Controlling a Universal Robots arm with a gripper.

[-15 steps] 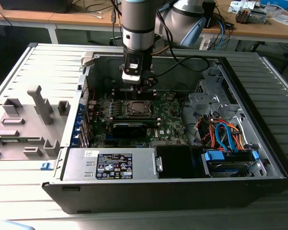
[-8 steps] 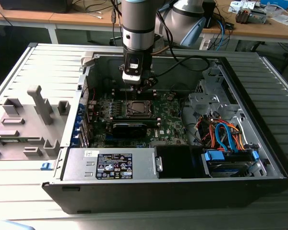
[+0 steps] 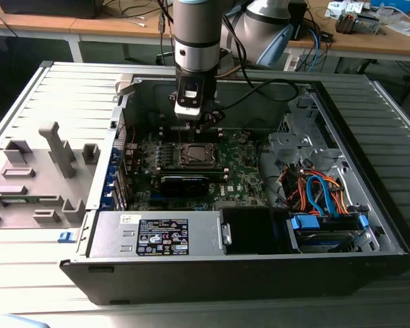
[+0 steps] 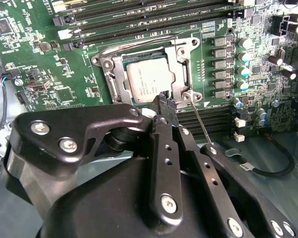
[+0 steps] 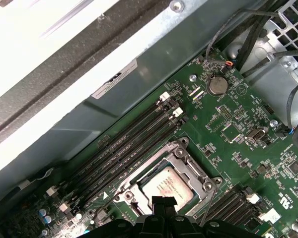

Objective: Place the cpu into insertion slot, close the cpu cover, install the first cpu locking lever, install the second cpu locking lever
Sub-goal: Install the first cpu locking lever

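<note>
The cpu point(image 4: 150, 79) sits flat on the green motherboard point(image 4: 64, 64), silver top up, with the cpu cover point(image 4: 183, 62) lying around it like a frame. A thin locking lever point(image 4: 201, 124) pokes out from the cover's corner. The black gripper point(image 4: 164, 101) has its tip right beside that corner. Long black memory slots point(image 4: 139, 25) run past the far side.

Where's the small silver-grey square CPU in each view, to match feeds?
Exterior view: the silver-grey square CPU sits small at the middle of the green motherboard.
Second wrist view: CPU inside the silver metal cover frame, just past the black tool.
First wrist view: CPU in that frame, just past the tool.
Shared landmark: long black memory slots alongside the frame.
</note>
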